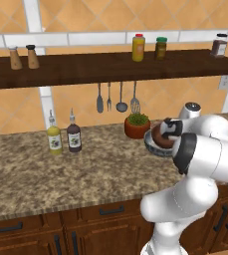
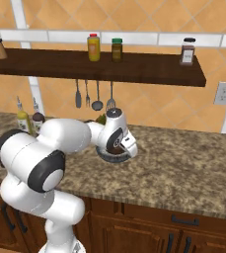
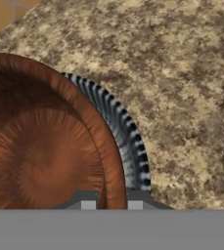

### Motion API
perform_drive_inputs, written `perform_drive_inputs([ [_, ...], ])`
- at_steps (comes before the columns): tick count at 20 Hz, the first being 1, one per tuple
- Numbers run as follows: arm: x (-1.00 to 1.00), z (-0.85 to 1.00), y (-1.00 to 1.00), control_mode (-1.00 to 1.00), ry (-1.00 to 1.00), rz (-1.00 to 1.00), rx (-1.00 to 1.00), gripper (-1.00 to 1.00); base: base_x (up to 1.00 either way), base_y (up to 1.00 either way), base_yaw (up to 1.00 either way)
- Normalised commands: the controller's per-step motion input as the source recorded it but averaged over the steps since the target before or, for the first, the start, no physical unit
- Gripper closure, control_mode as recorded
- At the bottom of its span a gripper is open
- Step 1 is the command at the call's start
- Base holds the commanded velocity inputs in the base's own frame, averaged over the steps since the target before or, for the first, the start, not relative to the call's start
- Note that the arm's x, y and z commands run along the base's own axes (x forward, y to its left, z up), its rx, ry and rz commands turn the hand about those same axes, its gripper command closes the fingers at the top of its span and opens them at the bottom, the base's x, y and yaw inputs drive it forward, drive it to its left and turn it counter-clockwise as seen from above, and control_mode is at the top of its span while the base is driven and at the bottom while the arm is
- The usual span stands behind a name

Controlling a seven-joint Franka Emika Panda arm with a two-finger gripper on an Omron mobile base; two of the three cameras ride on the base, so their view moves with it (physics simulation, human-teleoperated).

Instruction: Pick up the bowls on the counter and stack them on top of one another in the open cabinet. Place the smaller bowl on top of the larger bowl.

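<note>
No text, brand, number or sign can be read anywhere. The jars on the open cabinet (image 2: 134,69), the yellow one (image 1: 138,48), the green-lidded one (image 1: 160,49) and the dark one (image 2: 187,52) near its right end, carry labels too blurred to make out. The 2 bottles (image 1: 64,137) toward the counter's (image 1: 60,174) back edge also bear labels with no legible lettering.

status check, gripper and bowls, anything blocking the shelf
Gripper shut on smaller bowl rim. Smaller bowl over larger bowl, above counter. Open cabinet carries jars; bare stretches between.
</note>
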Motion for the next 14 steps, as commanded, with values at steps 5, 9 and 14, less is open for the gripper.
perform_drive_inputs([
  [5,0.03,-0.09,0.01,-1.00,0.00,0.00,0.00,1.00,0.00,0.00,0.00],
  [9,0.17,-0.03,0.06,-1.00,0.00,0.00,0.00,1.00,0.00,0.00,0.00],
  [14,0.26,0.00,0.01,-1.00,0.00,0.00,0.00,1.00,0.00,0.00,0.00],
])
